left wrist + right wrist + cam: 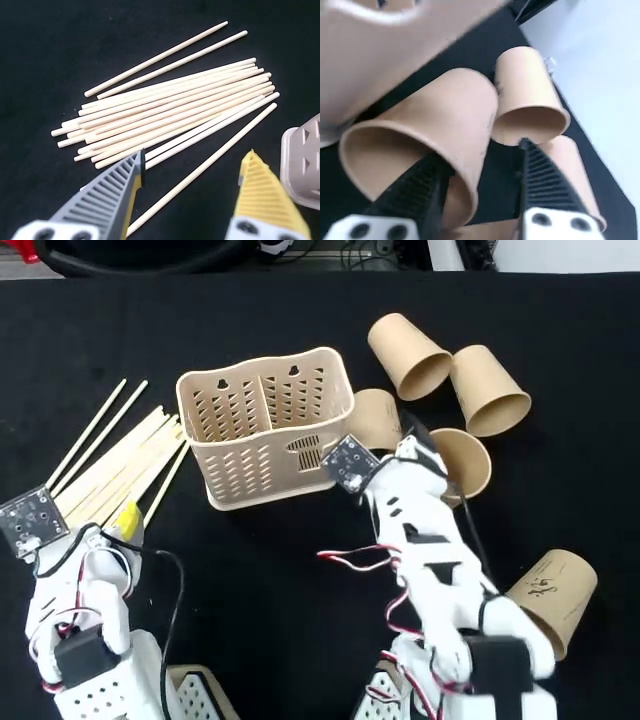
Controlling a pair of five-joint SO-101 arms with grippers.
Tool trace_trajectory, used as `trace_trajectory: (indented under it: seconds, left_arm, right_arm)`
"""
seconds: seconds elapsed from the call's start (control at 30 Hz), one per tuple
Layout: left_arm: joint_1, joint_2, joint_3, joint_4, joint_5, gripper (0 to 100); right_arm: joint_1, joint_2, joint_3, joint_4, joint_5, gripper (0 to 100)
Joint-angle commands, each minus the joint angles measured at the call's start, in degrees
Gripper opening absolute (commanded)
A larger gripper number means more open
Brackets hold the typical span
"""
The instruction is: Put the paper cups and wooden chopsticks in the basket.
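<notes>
The basket (265,425) stands upright near the middle of the black counter (250,580). On one side of it the wooden chopsticks (170,107) lie in a loose bundle, near the basket wall but apart from it. Two sticks lie a little beyond the bundle, on the side away from the basket. The left end effector (192,160) hangs over the bundle's basket-side edge, its jaws wide apart and gripping nothing. One loose chopstick (200,170) lies on the counter between the grey and yellow fingers, and a corner of the basket sits just beside the yellow one.

On the basket's other side, paper cups lie tipped over. The nearest cup (440,125) is right against the basket wall; whether it touches cannot be told. The right end effector (481,152) is at this cup with its jaws parted, one finger at the cup's mouth and the other outside its wall, not clamped on it. Three more cups lie farther from the basket, and a fifth cup (553,595) lies well apart from it, beside the right arm.
</notes>
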Motion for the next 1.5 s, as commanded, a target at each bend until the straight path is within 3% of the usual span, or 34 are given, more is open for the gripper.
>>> trace_trajectory:
  seconds: [0.0, 0.17, 0.4, 0.6, 0.73, 1.17, 1.47]
  left_arm:
    - [1.7, -0.2, -0.3, -0.9, 0.5, 31]
    - [1.6, -0.2, -0.2, -0.8, 0.5, 31]
    - [1.7, -0.2, -0.2, -0.7, 0.5, 31]
    - [1.7, -0.2, -0.2, -0.7, 0.5, 31]
    - [1.7, -0.2, 0.3, -1.1, 0.5, 31]
    - [1.5, -0.2, 1.6, -2.7, 2.9, 31]
    - [1.7, -0.2, 4.7, -5.8, 3.0, 31]
  right_arm:
    - [1.1, 2.7, -1.9, -5.5, -1.0, 0.7]
    - [1.1, 2.9, -2.2, -6.9, -5.0, 1.1]
    - [1.2, 2.7, -2.0, -6.8, -5.2, 1.1]
    - [1.8, -6.5, 1.7, -3.4, -5.3, 1.1]
    - [2.1, -19.0, 3.6, 6.9, -7.4, 1.1]
    - [2.0, -62.2, -6.1, 57.6, -13.7, 1.1]
    - [3.8, -70.2, -23.4, 79.6, -20.5, 1.1]
